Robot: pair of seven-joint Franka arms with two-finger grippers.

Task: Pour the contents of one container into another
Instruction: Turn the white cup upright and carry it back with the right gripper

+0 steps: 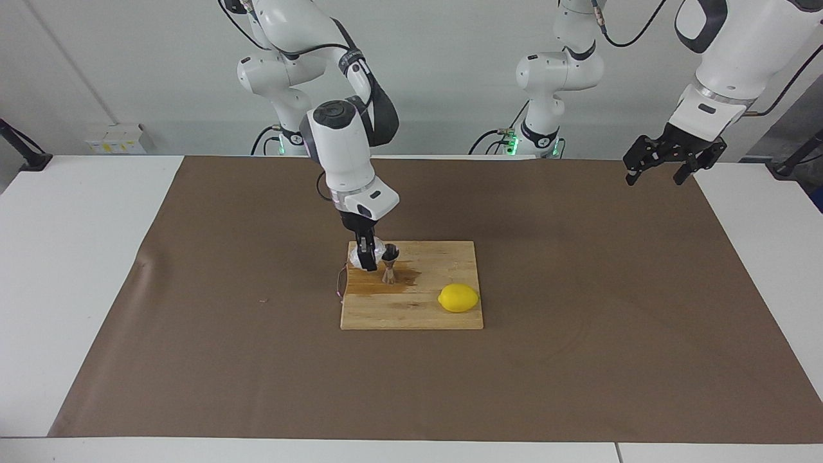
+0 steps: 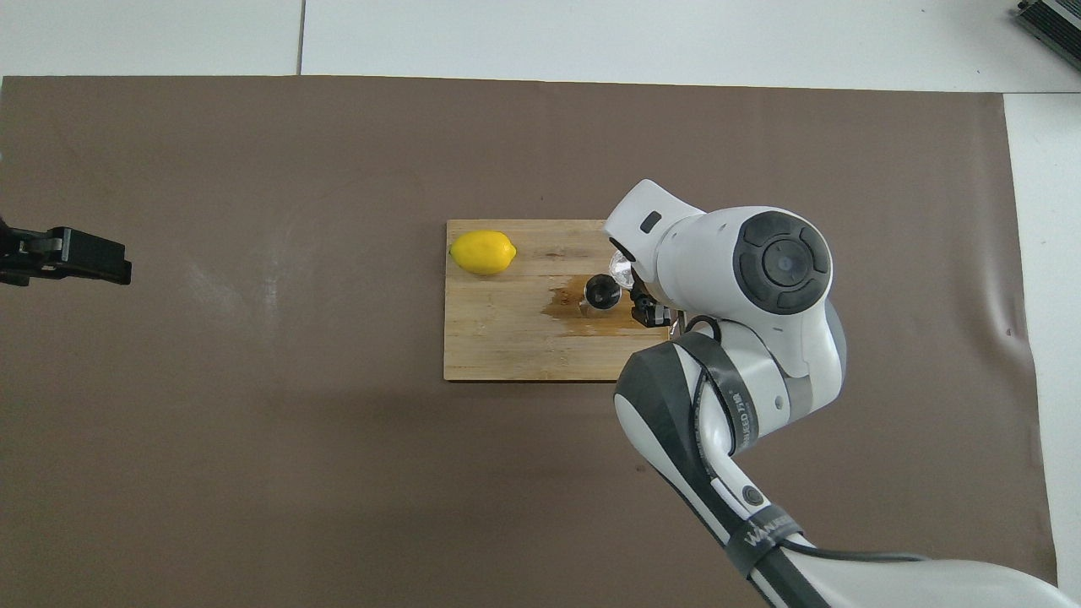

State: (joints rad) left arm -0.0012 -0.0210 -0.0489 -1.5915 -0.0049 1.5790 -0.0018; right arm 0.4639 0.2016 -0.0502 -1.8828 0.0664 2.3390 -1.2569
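The clear faceted glass cup (image 1: 357, 254) is held in my right gripper (image 1: 368, 258), tilted toward the steel jigger (image 1: 389, 265) and touching or almost touching its rim. The jigger stands upright on the wooden cutting board (image 1: 443, 257). A dark wet patch (image 1: 379, 283) spreads on the board around the jigger's foot. In the overhead view the cup (image 2: 621, 267) shows just past the right wrist, beside the jigger (image 2: 601, 293), and the right gripper (image 2: 649, 311) is mostly hidden under the arm. My left gripper (image 1: 672, 166) is open and empty, raised over the left arm's end of the table (image 2: 63, 253).
A yellow lemon (image 1: 458, 298) lies on the board's corner farther from the robots, toward the left arm's end (image 2: 482, 252). A brown mat (image 1: 578, 360) covers the table under the board.
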